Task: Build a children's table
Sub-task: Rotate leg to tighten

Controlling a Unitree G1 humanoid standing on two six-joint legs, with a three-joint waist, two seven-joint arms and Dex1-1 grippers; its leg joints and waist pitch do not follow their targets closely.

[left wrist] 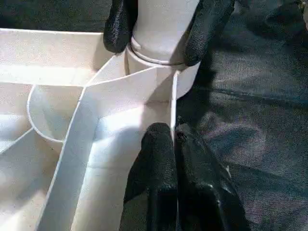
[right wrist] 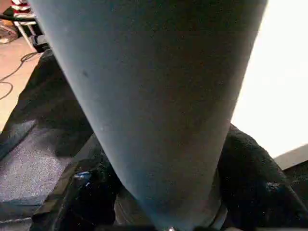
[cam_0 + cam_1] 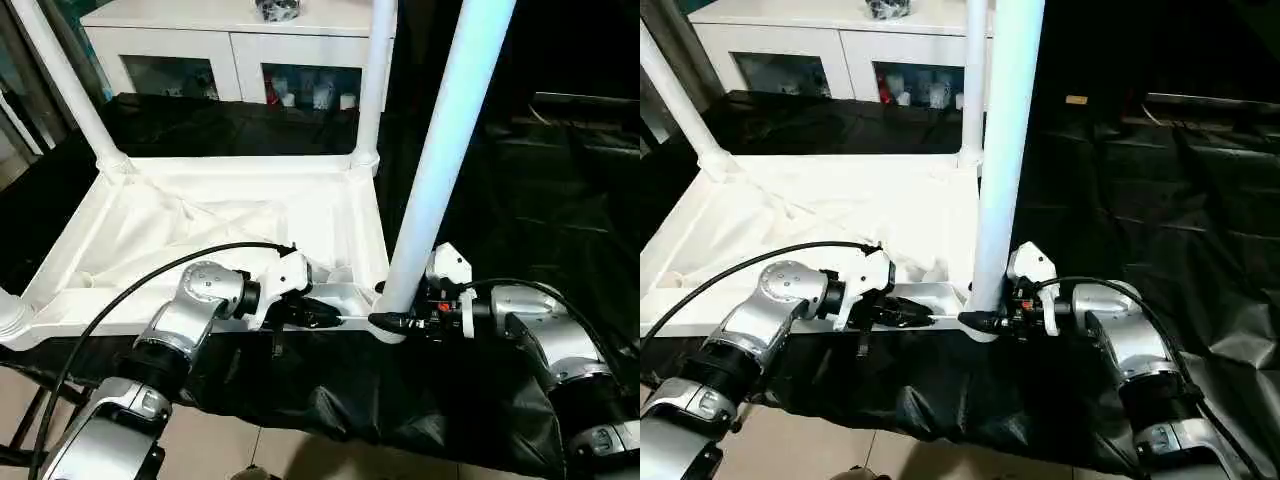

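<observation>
The children's table top (image 3: pixel 205 170) lies upside down, ribbed underside up, on black cloth. Legs stand upright in its corner sockets: far left (image 3: pixel 65 85), far right (image 3: pixel 375 80), and the near-right leg (image 3: pixel 450 130) by my grippers. The foot of another leg (image 3: pixel 10 315) shows at the near left corner. My left gripper (image 1: pixel 174 139) is shut on the thin near rim of the top, just beside the near-right socket. My right gripper (image 3: pixel 385 320) reaches in from the right, its fingers (image 1: pixel 207 24) pressed on both sides of that leg's base just above the socket.
A white cabinet (image 3: pixel 230 40) with glass doors stands behind the black-draped table (image 3: pixel 530 200). The cloth hangs over the near edge, with tiled floor (image 3: pixel 230 450) below. A black cable (image 3: pixel 130 285) loops over my left forearm.
</observation>
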